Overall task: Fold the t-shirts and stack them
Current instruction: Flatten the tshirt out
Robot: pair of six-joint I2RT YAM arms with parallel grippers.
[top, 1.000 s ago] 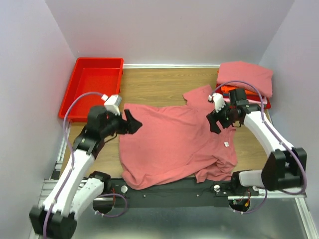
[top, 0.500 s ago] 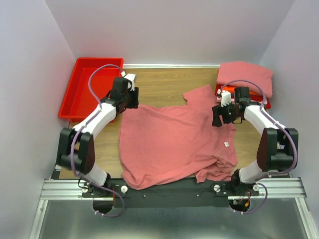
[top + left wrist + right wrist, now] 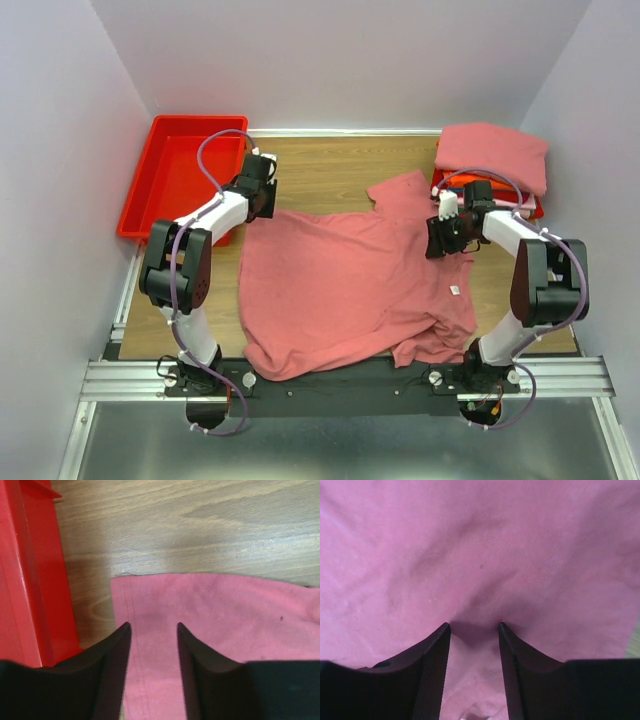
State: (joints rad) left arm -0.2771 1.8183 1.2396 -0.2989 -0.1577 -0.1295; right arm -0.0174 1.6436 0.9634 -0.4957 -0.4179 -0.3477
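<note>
Two arms reach out over the table [image 3: 330, 165], and most of its wood is covered by the big salmon-pink t-shirt [image 3: 350, 290], which lies spread but rumpled along its near edge, its far edge running from my left arm across to my right. At the far left stands the red bin [image 3: 185, 165], just beside the shirt's far-left corner; at the far right a folded shirt [image 3: 495, 155] tops the stack. My left fingers [image 3: 115, 670] stand half apart, straddling flat cloth just inside that corner, beside the hem stitching [image 3: 131, 610], with nothing pinched between them. My right fingers [image 3: 432, 670] are also half apart and pressed into the cloth, with a small pucker gathered between the tips; I cannot tell whether they already bite. I judge this to be the grab for the first fold. To do it well I want both pairs to take only the top layer, the left one squarely on the hem, not past the corner, then lift evenly so that the far edge stays straight and clears the bin. The tiny white neck tag [image 3: 453, 290] shows near the right side.
</note>
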